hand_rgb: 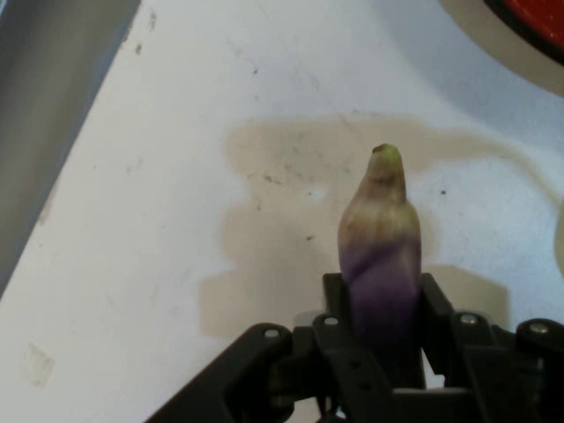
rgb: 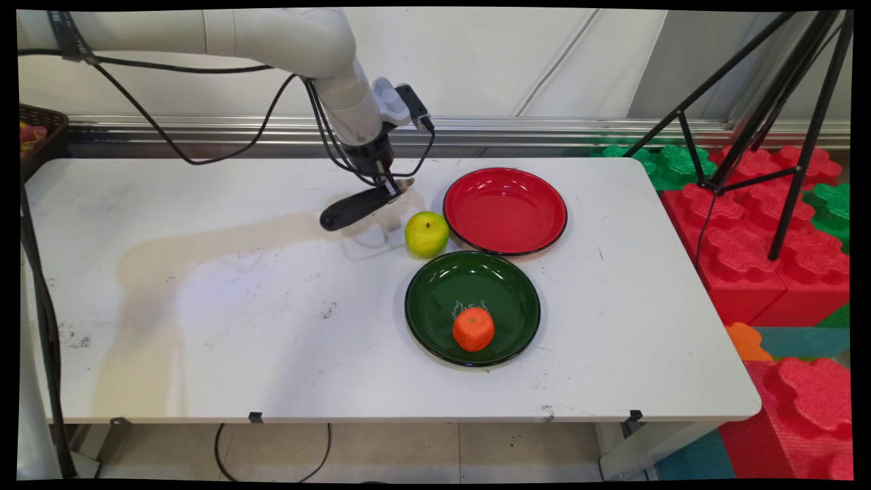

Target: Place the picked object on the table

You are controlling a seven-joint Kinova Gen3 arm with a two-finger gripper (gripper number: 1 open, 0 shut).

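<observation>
My gripper (rgb: 389,190) is shut on a dark purple eggplant (rgb: 354,207) near its stem end, holding it roughly level a little above the white table (rgb: 204,306), with its shadow beneath. In the hand view the eggplant's pale, green-tipped end (hand_rgb: 381,220) sticks out past the gripper (hand_rgb: 381,304). A yellow-green apple (rgb: 426,234) lies just to the right of the gripper. It sits between a bare red plate (rgb: 505,178) and a dark green plate (rgb: 435,299), which carries an orange fruit (rgb: 473,329).
A dark basket (rgb: 41,133) with fruit sits at the far left edge. A black tripod (rgb: 769,116) and red and green foam blocks (rgb: 748,258) stand off the table's right side. Black cables hang from the arm over the table's back.
</observation>
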